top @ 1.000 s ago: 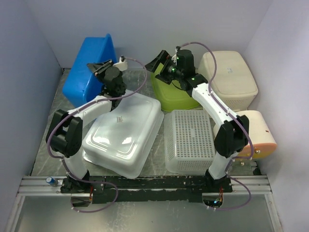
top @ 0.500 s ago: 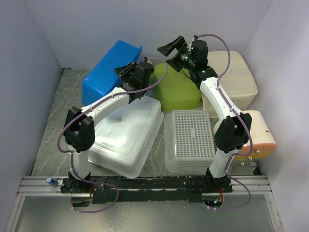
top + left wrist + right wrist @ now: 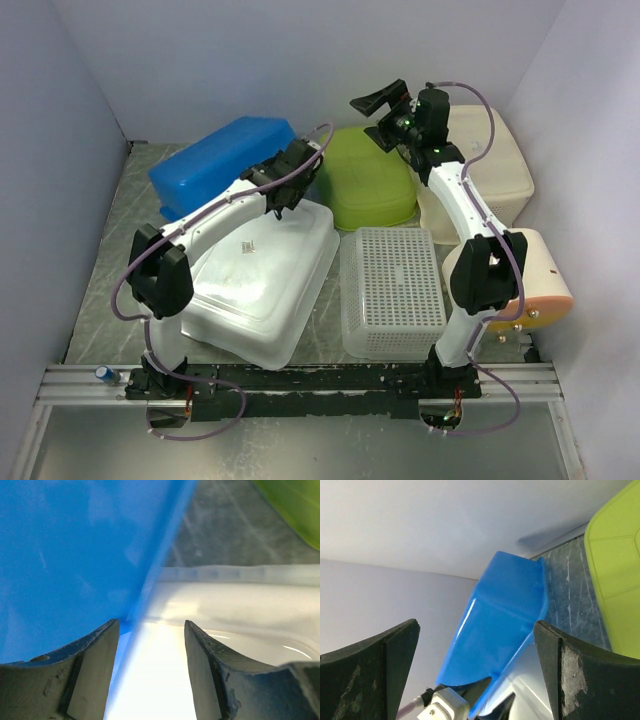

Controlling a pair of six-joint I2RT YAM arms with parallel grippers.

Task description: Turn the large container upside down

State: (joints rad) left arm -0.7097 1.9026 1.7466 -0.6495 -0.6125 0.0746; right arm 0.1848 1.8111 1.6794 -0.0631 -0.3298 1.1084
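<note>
The large blue container (image 3: 215, 165) lies bottom up at the back left, its right rim raised over the white container. My left gripper (image 3: 268, 180) is at its right rim, over the edge of the white container (image 3: 260, 275). In the left wrist view the jaws (image 3: 151, 625) stand open, with the blue rim (image 3: 150, 565) running down between them, close to the left finger. My right gripper (image 3: 378, 115) is open and empty in the air above the green container (image 3: 365, 185). Its wrist view (image 3: 476, 630) looks across at the blue container (image 3: 500, 620).
A white container lies bottom up at the front left, a white mesh basket (image 3: 390, 290) beside it. A beige bin (image 3: 485, 165) and a peach bin (image 3: 535, 275) stand at the right. Walls close in the back and both sides.
The blue container went from tilted up on its side to lying bottom up. My left gripper moved right along with its rim. My right gripper rose and moved right.
</note>
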